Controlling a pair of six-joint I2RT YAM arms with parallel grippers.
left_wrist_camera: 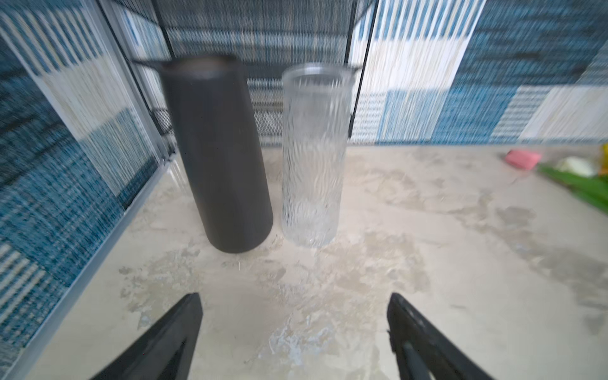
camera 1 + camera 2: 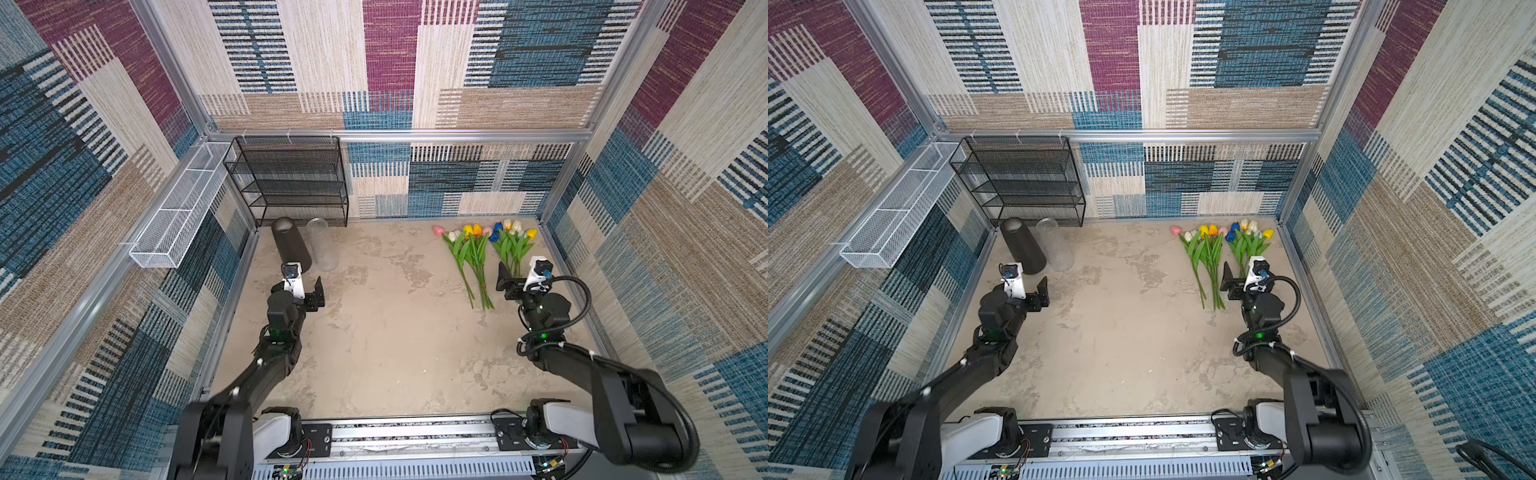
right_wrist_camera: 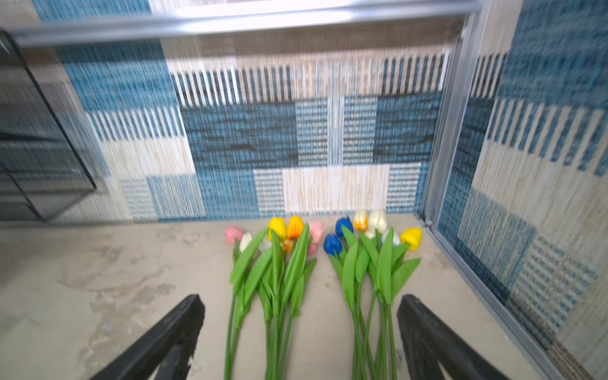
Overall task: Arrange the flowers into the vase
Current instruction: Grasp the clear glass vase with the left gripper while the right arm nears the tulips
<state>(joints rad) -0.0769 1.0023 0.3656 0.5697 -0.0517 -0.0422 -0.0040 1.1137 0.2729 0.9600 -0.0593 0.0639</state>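
Reaching forward, right end effector (image 3: 302,301) gapes above the flowers (image 3: 279,263).

1. This is a robot test cell in a lab, boxed in on the far, left and right sides by a bare aluminium frame (image 2: 415,135).
2. The wall panels (image 2: 390,62) carry patchwork woven covering in blue, beige and maroon.
3. The left arm (image 2: 274,357) and the right arm (image 2: 552,357), both black, stand on a metal rail (image 2: 415,436) along the near edge, with loose wires around their bases.
4. The tabletop (image 2: 395,332) is mottled beige; a black mesh rack (image 2: 291,178) stands far left, and a white wire basket (image 2: 178,216) hangs on the left frame bar.
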